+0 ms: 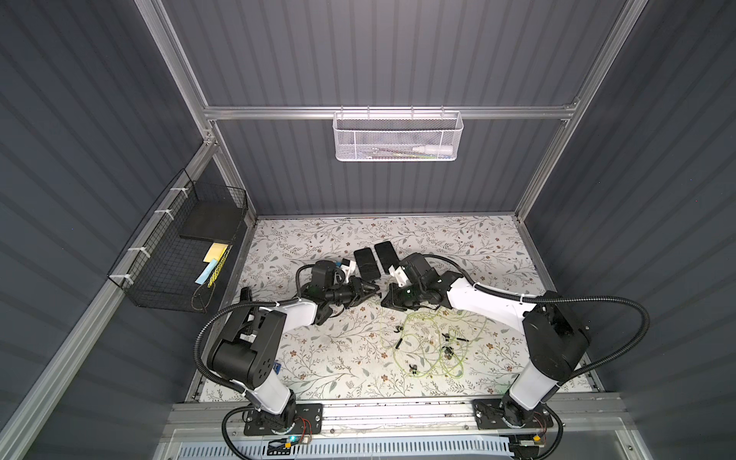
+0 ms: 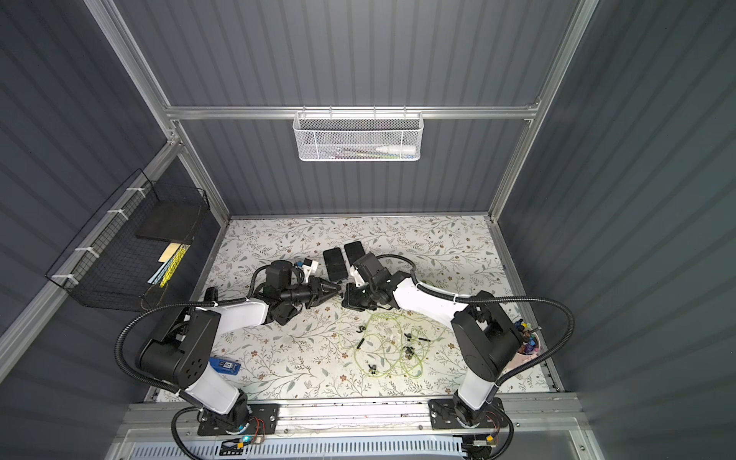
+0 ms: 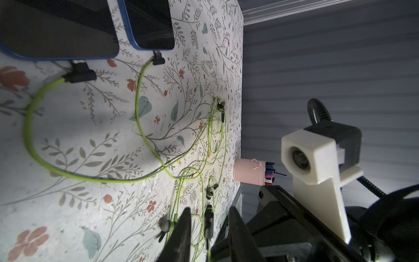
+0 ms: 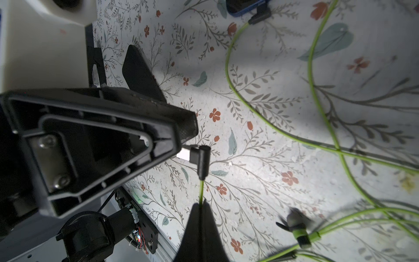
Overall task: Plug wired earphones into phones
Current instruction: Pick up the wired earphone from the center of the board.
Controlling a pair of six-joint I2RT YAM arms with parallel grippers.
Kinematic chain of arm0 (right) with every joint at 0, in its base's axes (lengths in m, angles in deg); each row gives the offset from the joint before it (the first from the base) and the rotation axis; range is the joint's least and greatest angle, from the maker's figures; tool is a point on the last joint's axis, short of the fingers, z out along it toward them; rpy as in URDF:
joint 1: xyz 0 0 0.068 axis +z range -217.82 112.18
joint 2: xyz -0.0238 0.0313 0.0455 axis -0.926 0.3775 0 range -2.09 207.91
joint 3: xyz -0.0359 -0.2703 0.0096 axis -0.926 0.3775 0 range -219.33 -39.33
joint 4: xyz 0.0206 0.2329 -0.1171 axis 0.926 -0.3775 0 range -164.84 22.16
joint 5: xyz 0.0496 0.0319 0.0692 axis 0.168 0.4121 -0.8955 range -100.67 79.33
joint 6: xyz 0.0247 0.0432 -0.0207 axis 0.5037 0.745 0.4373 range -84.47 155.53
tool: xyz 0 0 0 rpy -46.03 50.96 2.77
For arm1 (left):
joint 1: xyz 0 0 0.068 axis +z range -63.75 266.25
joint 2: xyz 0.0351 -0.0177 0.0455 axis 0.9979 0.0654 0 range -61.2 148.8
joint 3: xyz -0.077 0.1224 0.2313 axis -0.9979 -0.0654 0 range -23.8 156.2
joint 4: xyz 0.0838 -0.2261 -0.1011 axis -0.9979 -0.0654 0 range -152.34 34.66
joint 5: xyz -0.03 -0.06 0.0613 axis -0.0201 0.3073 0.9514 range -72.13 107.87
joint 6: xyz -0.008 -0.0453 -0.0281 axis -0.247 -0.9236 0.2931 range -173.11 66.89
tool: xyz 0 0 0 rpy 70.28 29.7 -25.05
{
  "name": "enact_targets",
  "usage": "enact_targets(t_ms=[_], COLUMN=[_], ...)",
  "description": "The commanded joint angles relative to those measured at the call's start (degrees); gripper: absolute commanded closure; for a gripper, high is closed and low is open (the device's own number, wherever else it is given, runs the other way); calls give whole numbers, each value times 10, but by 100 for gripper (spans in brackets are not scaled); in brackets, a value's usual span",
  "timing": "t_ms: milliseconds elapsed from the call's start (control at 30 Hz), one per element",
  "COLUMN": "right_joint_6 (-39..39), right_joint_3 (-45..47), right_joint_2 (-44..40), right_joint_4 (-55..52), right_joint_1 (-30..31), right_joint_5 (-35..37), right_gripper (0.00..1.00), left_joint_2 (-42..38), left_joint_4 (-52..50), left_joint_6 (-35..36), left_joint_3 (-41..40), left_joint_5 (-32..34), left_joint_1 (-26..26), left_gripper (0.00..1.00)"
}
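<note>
Just dark grey ribbed walls (image 1: 378, 51) all round a floral tabletop (image 1: 318, 239), white mesh basket (image 1: 397, 135) hanging at 12 o'clock, black wire basket (image 1: 167, 275) at 9.

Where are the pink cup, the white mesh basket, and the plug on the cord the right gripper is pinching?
pink cup (image 3: 249, 171), left wrist view, on its side wall.
white mesh basket (image 1: 378, 132), in a top view, on its front mesh wall.
plug (image 4: 203, 163), right wrist view, on its black angled body.
</note>
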State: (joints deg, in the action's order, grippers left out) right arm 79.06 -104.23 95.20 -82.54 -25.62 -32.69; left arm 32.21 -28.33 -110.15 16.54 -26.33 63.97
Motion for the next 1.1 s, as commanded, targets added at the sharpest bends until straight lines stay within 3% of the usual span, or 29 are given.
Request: enact_targets(t_ms=[0,133,400,467,500,600,700,900,1067], right_joint_6=[-11,-12,-13,-11,-9,-5,7,59,128], right_joint_3=[-10,-10,-8,-5,-2,22,67,158,201], right_joint_2=[3,3,0,-3,-6,-28,-52,-73,-57], right_joint_4=[-15,-16,-16,-15,-12,16,85,288,422], right_joint_1=[-3,-3,-4,-6,-10,-43,-97,-167,-191], right_joint_5=[14,18,24,24,22,-12,-91,-222,-247], right_gripper=[100,100,100,100,94,64,57,61,63], left_joint_2=[9,9,11,11,11,15,35,92,114], left_joint_4=[-18,-51,-73,-72,-72,-73,-71,66,155], left_joint_6=[18,42,59,58,56,53,41,-75,-149], left_joint_3=[18,29,38,40,41,46,64,99,106], left_joint_5=[-14,-10,6,5,6,1,-24,-128,-159], left_joint_1=[-6,-12,-17,-17,-17,-17,-16,-16,-17], left_gripper=[72,76,99,100,100,100,100,100,100])
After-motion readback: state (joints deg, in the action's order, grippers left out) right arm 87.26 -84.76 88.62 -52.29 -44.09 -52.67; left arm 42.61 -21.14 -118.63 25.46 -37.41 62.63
